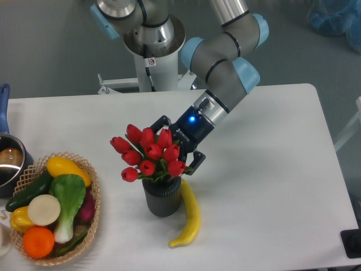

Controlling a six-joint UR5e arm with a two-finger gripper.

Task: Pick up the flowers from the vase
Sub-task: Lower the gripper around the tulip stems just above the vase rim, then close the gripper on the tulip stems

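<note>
The flowers (148, 152), a bunch of red tulip buds with green leaves, stand upright in the vase (162, 197), a short dark grey ribbed cylinder near the table's middle. My gripper (172, 148) comes in from the upper right and is open. One finger (158, 122) shows behind the buds and the other finger (195, 162) sits at the bunch's right edge, so the right side of the bunch lies between them. The fingertips are partly hidden by the buds.
A yellow banana (189, 216) lies against the vase's right side. A wicker basket (93, 208) of vegetables and fruit stands at the front left. A metal pot (11, 161) with a blue handle sits at the left edge.
</note>
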